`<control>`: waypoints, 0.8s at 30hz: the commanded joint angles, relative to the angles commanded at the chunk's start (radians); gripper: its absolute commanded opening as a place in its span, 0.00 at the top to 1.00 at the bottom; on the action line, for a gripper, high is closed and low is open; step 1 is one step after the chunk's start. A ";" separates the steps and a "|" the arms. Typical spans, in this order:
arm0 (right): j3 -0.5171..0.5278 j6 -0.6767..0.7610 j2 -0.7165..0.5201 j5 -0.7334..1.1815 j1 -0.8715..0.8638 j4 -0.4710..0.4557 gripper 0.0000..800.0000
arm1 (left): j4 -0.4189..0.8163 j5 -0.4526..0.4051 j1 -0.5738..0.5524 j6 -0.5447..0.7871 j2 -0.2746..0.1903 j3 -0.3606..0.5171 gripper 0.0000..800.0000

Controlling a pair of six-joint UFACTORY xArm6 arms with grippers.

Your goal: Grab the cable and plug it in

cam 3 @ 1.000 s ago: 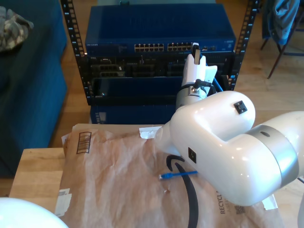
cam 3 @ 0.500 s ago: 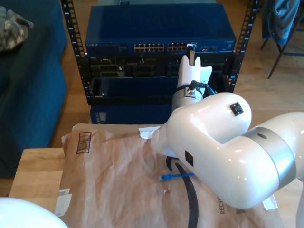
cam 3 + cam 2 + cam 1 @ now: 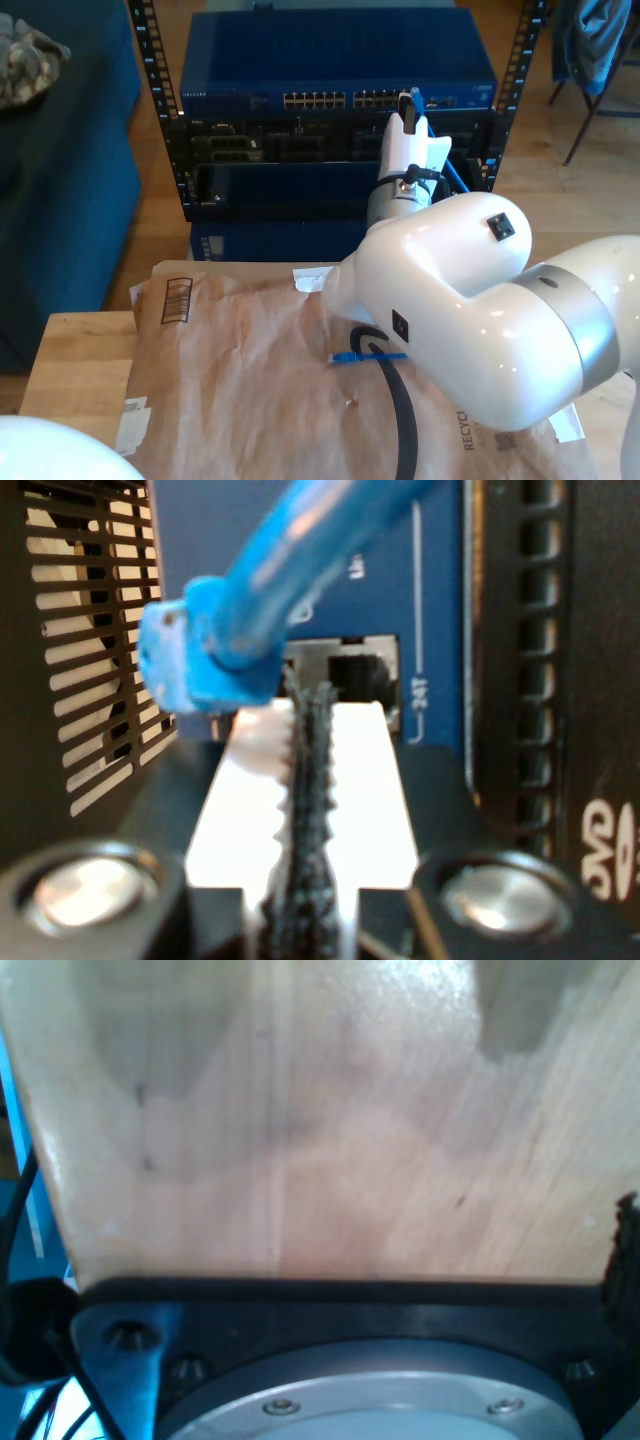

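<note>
1. Nearest in the exterior view, a wooden table carries a sheet of brown paper packaging. A white rounded arm part shows at that view's lower left edge.
2. My first gripper's camera looks closely at pale wood grain, with a dark mount and grey metal ring beneath it. I cannot tell how this gripper's jaws stand.
3. On the paper, near the middle of the exterior view, lies the free end of the cable, its blue length running under the big white arm that fills that view's right side. A thick black curve is printed on the paper just beside it.
4. Farther off, that arm reaches to the rack, and my second gripper stands at the row of ports on the blue network switch.
5. In the second wrist view, my second gripper has its toothed black jaws pressed together, with the cable rising from their far tips. The cable's blue boot sits just in front of a port on the switch face, beside the marking "24T". I cannot tell whether the plug is seated.
6. To the exterior view's far left stands a dark blue sofa.
</note>
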 joint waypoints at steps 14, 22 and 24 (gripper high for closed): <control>0.152 0.006 -0.146 0.003 0.025 -0.002 0.69 | 0.000 0.000 0.000 0.000 0.000 0.000 0.00; 0.238 0.005 -0.180 0.023 0.034 -0.023 0.49 | 0.000 0.000 0.000 0.000 0.000 0.000 0.00; 0.244 0.005 -0.195 0.034 0.032 -0.026 0.46 | 0.000 0.000 0.000 0.000 0.000 0.000 0.00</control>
